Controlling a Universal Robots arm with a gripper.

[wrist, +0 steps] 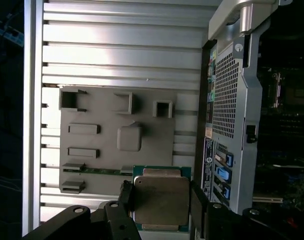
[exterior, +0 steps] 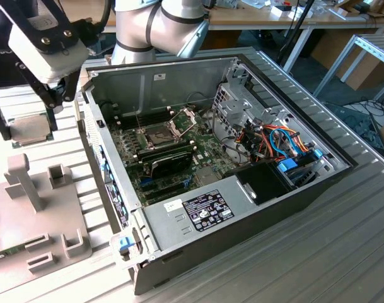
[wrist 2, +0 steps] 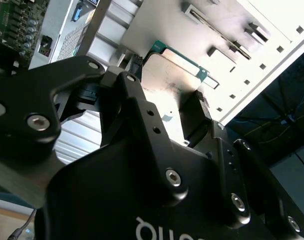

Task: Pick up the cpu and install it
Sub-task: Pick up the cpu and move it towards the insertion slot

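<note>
The gripper [exterior: 28,121] was closed on the cpu [wrist: 160,200], with fingers [wrist: 126,192] pressed to two opposite edges. The cpu was held flat above the grey plate [wrist: 94,117]. In the exterior view, the open socket [exterior: 159,134] inside the case [exterior: 198,76] lay at three o'clock from the cpu, well apart.

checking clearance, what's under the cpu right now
Below the cpu in the first wrist view lie the grey fixture plate edge and the slatted table. The spot straight beneath is hidden by it.
</note>
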